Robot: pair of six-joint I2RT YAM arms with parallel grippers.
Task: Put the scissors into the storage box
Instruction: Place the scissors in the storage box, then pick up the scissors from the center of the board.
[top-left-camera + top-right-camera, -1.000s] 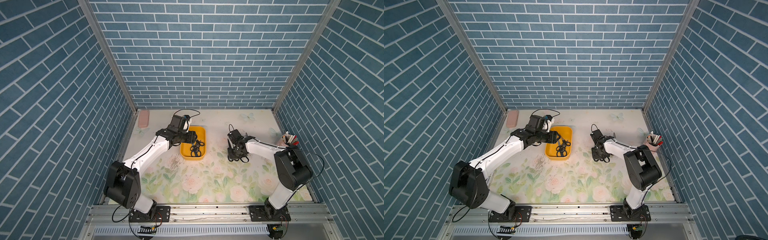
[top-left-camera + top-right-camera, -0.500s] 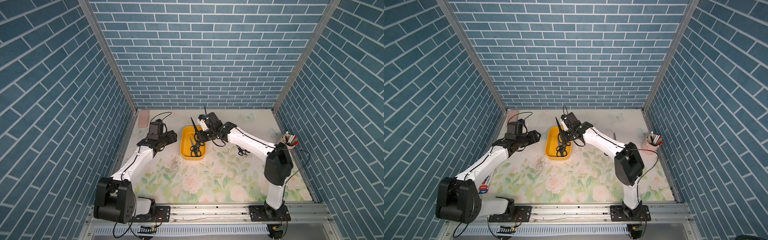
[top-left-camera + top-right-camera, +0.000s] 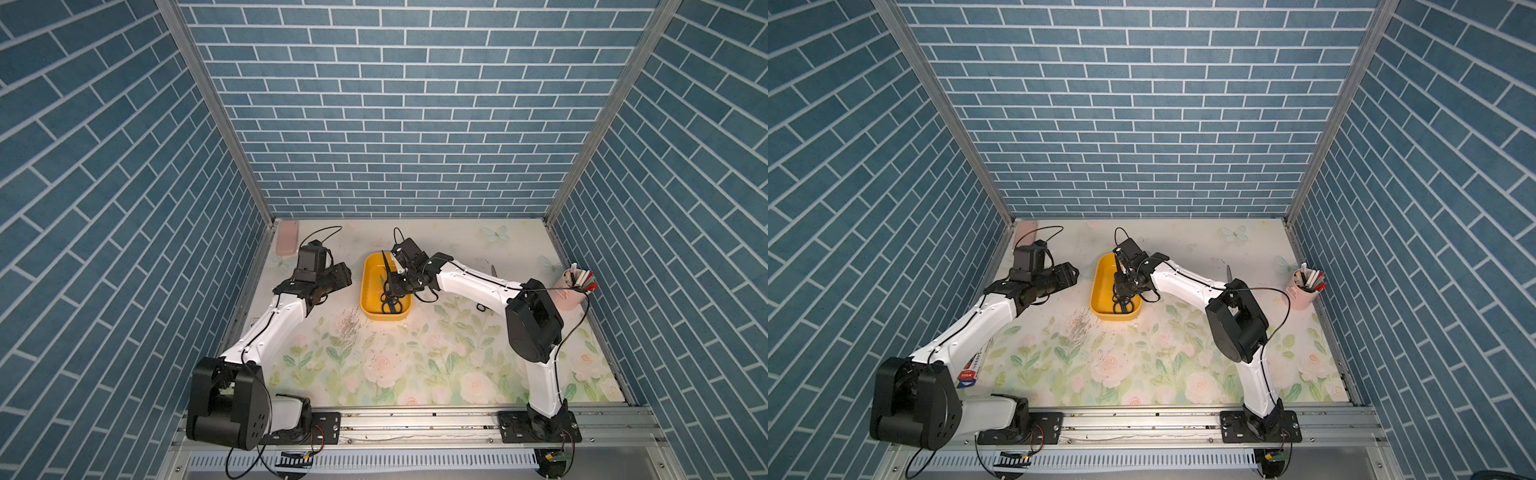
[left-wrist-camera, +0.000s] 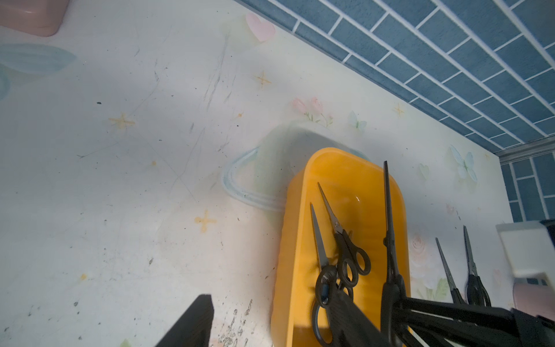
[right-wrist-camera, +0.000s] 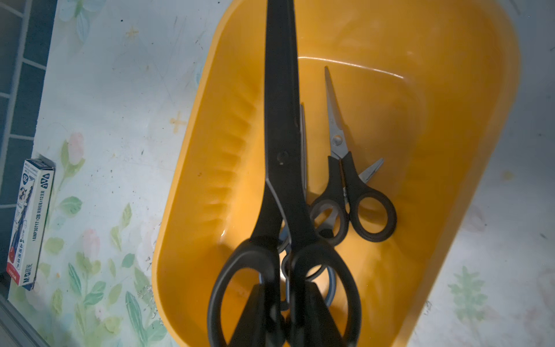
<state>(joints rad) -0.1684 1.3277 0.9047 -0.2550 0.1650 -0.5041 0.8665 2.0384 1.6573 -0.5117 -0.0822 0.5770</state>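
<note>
Clamping black scissors (image 5: 282, 135) in our right gripper (image 5: 285, 318), we are holding them over the storage box (image 5: 450, 120), our left gripper (image 3: 343, 276) gaping.

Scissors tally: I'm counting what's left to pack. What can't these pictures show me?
- Storage box pile: in the right wrist view the held scissors cover the pairs beneath, so their number is unclear.
- Loose scissors on the table: in both top views the right arm hides most of them.
- Their handles: in the left wrist view, partly covered by the right fingers.
</note>
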